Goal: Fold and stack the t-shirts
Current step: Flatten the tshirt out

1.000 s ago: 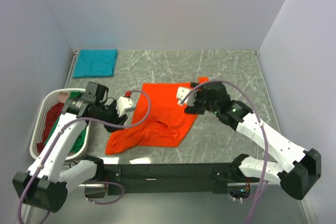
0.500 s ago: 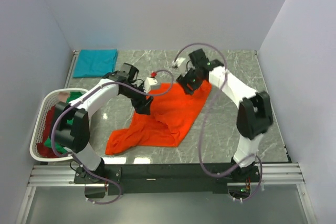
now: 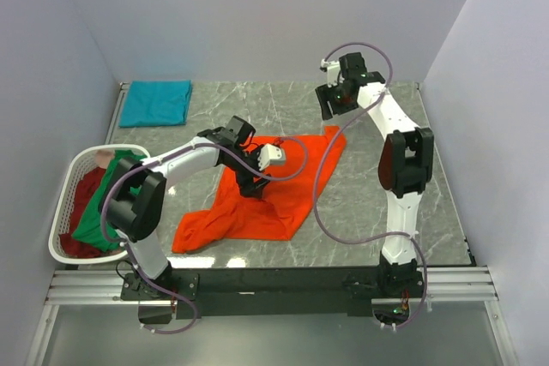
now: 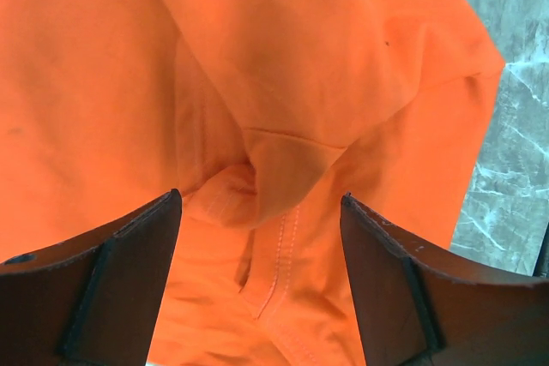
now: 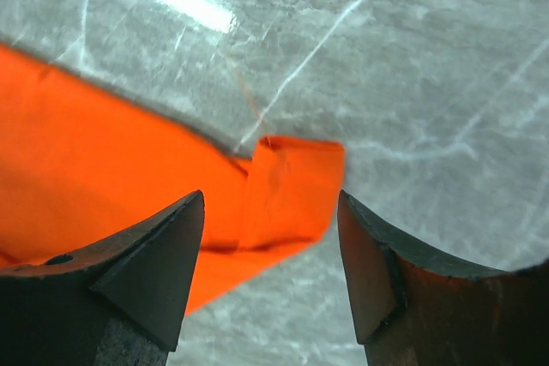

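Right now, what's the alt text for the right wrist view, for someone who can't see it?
The right end effector hangs open above a corner of the orange t-shirt, gripping nothing. The shirt lies on the grey marble table and fills the left side of the view.

Matt cloth t-shirt [image 3: 283, 207], glossy marbled table [image 3: 223, 109]

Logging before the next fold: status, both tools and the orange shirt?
Both tools open, empty: left tool over orange t-shirt, right tool above its far corner. Shirt rumpled, unfolded. Nothing in the way.
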Motion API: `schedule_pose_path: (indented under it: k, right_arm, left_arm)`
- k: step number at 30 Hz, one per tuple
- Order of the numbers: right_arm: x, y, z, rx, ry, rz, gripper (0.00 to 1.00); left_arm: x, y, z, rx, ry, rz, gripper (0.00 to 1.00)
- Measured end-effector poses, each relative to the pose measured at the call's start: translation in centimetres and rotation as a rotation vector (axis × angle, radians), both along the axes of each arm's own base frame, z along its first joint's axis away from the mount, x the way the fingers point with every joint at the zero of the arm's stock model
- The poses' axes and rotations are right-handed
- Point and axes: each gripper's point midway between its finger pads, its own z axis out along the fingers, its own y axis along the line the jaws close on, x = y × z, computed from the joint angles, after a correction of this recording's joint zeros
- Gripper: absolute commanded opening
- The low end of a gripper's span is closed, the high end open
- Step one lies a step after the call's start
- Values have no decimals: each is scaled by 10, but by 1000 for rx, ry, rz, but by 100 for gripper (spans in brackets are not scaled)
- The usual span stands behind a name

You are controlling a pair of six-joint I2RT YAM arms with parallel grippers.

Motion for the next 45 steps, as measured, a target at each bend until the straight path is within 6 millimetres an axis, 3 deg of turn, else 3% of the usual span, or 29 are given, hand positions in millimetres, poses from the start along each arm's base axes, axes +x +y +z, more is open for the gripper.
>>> schedule_pose_path:
  k: [4, 10, 16, 17, 19, 20, 21, 22, 25, 28, 33, 38, 43, 45]
  right_arm:
    - [7, 5, -25, 7, 45, -21, 69]
    - [2, 7, -63, 16, 137, -37, 64]
    - [-2, 7, -74, 16, 174, -42, 44]
    - [-3, 7, -74, 17, 176, -44, 32]
    - [-2, 7, -74, 19, 176, -46, 21]
    - [-3, 6, -74, 21, 179, -51, 11]
    - [-3, 5, -74, 21, 180, -52, 6]
    - [-3, 4, -74, 22, 183, -56, 1]
    - [-3, -4, -74, 24, 188, -73, 0]
    - [-1, -17, -71, 28, 187, -98, 0]
    - [3, -44, -47, 77, 155, -148, 0]
    - [4, -60, 11, 153, 55, -178, 0]
    - [-11, -76, 82, 260, -69, -200, 0]
    - [-22, -91, 97, 278, -96, -220, 0]
  left_arm:
    - [-4, -3, -7, 25, 3, -17, 80]
    - [-3, -3, -12, 53, -9, -13, 81]
    - [2, -4, -15, 61, -27, -5, 78]
    - [1, -4, -16, 63, -25, -7, 76]
    - [1, -3, -21, 73, -16, -6, 63]
    - [1, -3, -23, 79, -11, -6, 55]
    - [0, -3, -25, 83, -5, -5, 39]
    - [0, -3, -26, 87, 5, -1, 30]
    - [4, -6, -24, 86, 4, 5, 6]
    - [11, -7, -17, 78, -2, 21, 1]
    - [37, 1, 6, 53, -27, 77, 0]
    - [65, 18, 28, 60, -69, 152, 0]
    - [109, 35, 98, 42, -190, 251, 0]
    - [113, 39, 123, 40, -251, 272, 0]
